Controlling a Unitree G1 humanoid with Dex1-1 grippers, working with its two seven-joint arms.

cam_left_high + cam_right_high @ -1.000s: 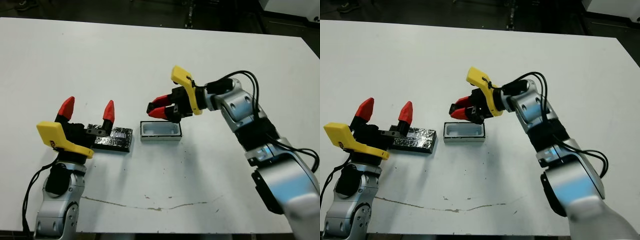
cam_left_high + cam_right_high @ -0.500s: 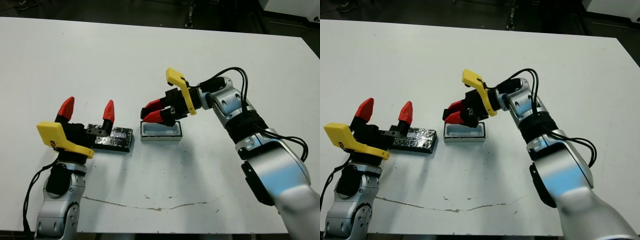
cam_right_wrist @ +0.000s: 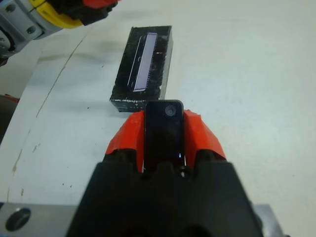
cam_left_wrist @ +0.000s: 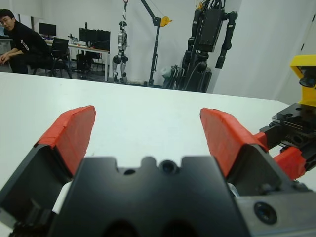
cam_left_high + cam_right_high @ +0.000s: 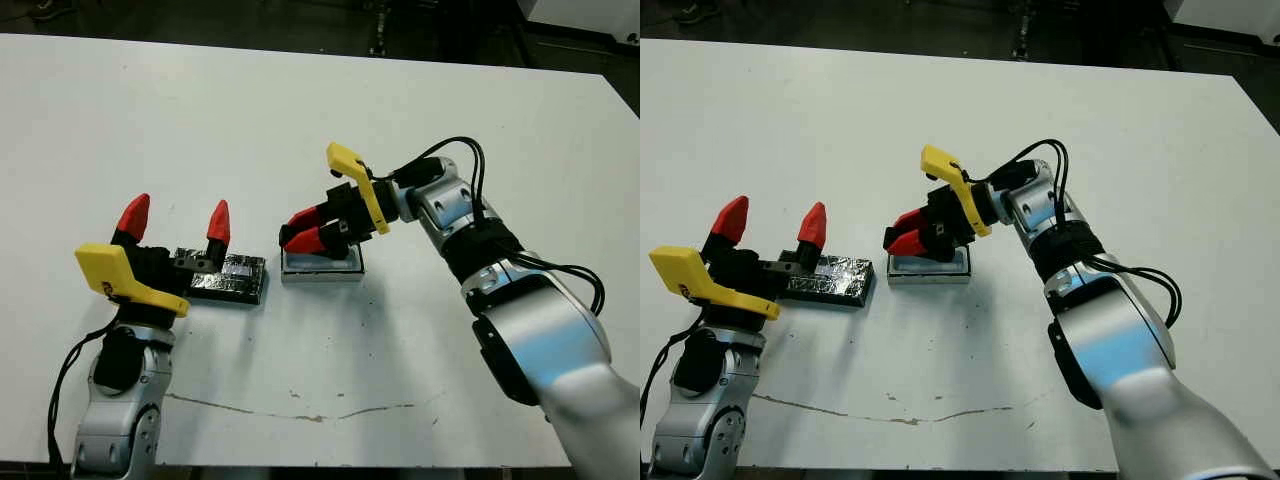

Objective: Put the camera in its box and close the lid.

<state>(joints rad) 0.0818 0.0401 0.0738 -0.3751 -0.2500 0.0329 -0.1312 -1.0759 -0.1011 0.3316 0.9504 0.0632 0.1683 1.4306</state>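
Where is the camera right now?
The camera is clamped between the right gripper's fingers, just over the left end of the box, with the lid further left.

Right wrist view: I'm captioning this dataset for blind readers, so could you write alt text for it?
The right gripper holds the slim black camera clamped between its two red fingers. Beyond it on the white table lies the glossy black lid with its pale strip, and part of the left gripper shows past the lid.

We see the white table (image 5: 420, 120) carrying the box (image 5: 322, 270), with the glossy black lid (image 5: 232, 278) just left of it.
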